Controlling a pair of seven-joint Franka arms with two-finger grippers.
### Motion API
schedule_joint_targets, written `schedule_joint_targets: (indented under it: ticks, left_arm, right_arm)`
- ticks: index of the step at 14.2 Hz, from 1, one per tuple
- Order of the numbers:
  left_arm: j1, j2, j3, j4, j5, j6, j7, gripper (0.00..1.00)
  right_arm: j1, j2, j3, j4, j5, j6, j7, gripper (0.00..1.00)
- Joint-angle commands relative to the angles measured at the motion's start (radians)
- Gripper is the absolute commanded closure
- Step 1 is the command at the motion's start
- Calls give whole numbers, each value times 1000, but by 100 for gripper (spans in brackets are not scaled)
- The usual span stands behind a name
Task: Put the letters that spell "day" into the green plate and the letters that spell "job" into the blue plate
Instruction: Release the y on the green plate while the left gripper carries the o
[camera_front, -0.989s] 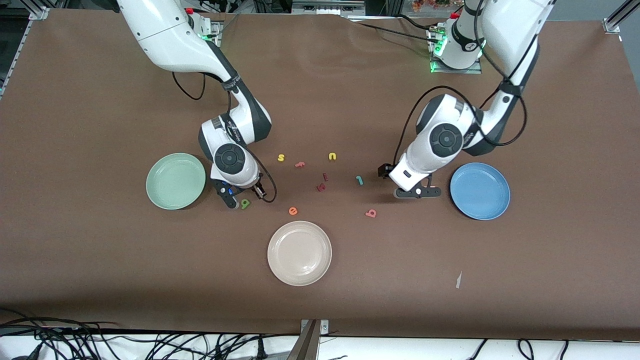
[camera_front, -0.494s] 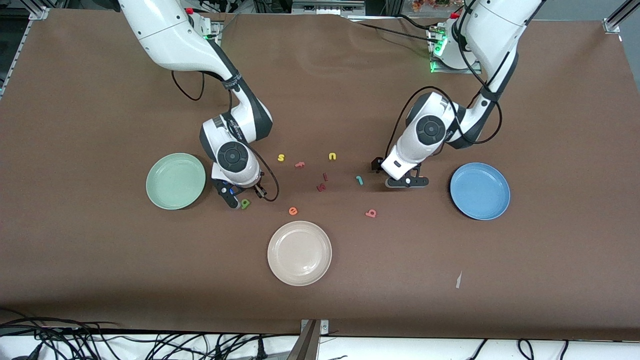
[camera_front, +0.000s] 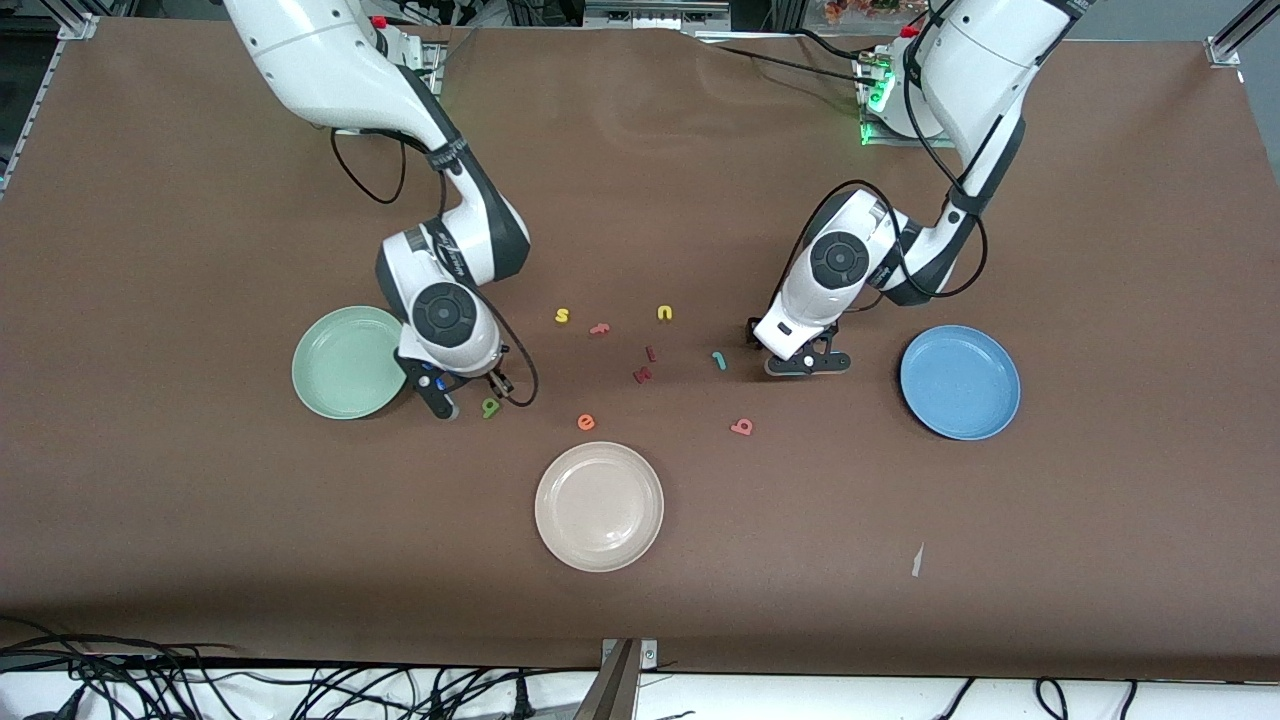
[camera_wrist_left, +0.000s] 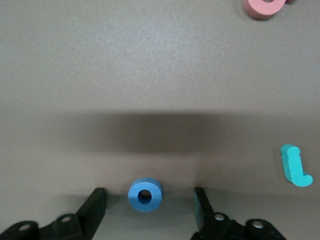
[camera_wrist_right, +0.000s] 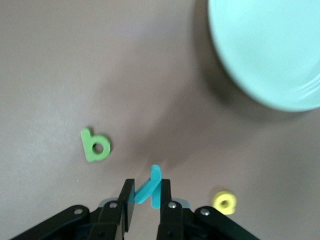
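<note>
right wrist view shows the right gripper (camera_wrist_right: 146, 197) with its jaws clamped on the teal "y" (camera_wrist_right: 150, 187), which stands tilted between the fingers, lifted off the table. below it on the brown table (camera_front: 200, 560) lie the green "d" (camera_wrist_right: 94, 145) and the yellow "a" (camera_wrist_right: 223, 202), both apart from the jaws, and the rim of the green plate (camera_wrist_right: 260, 75) fills one corner. in the front view this gripper (camera_front: 445, 400) is over the table just beside the green plate (camera_front: 345, 362), with the "d" (camera_front: 490, 407) close to it.

left wrist view has the left gripper (camera_wrist_left: 149, 212) low at the table, jaws apart with the blue "o" (camera_wrist_left: 145, 194) lying flat between the fingers, touching neither. the teal "j" (camera_wrist_left: 295, 165) lies off to one side and the salmon "b" (camera_wrist_left: 262, 6) shows at the frame's edge. in the front view the left gripper (camera_front: 808, 364) sits between the "j" (camera_front: 718, 360) and the blue plate (camera_front: 960, 382); the "b" (camera_front: 741, 427) lies nearer the camera. both plates hold nothing.

midway between the arms lie a yellow "s" (camera_front: 562, 316), a pink "f" (camera_front: 599, 328), a yellow "u" (camera_front: 665, 313), dark red letters (camera_front: 645, 366), an orange "e" (camera_front: 586, 422) and, nearest the camera, a cream plate (camera_front: 599, 506).
</note>
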Motion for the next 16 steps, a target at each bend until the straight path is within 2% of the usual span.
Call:
schedule_joint_targets:
  ticks: [1,5,8,10,11,13,16]
  left_arm:
    - [-5,6,4,19,33,-20,-25,44]
    - [-5,6,4,22,35,-23,-25,59]
    - [-5,6,4,22,58,-23,-23,78]
    - [-4,8,4,21,72,-23,-23,86]
    - [-1,6,4,22,70,-25,-17,90]
    - [10,-9,2,53,72,-110,6,95]
    - [24,-17,1,156,69,-299,60,96]
  right_arm:
    - [1,-114,-51,-81,-4,-36,-168,98]
    - [0,-184,-144,-193,7,-25,-391,98]
    - [-2,-183,-209,-243,7,-22,-544,98]
    - [-11,-149,-230,-285,6,23,-595,98]
    - [-22,-148,-238,-321,6,85,-603,92]
    - [-25,-155,-238,-323,7,79,-589,0]
    - [-17,-184,-209,-275,32,18,-533,0]
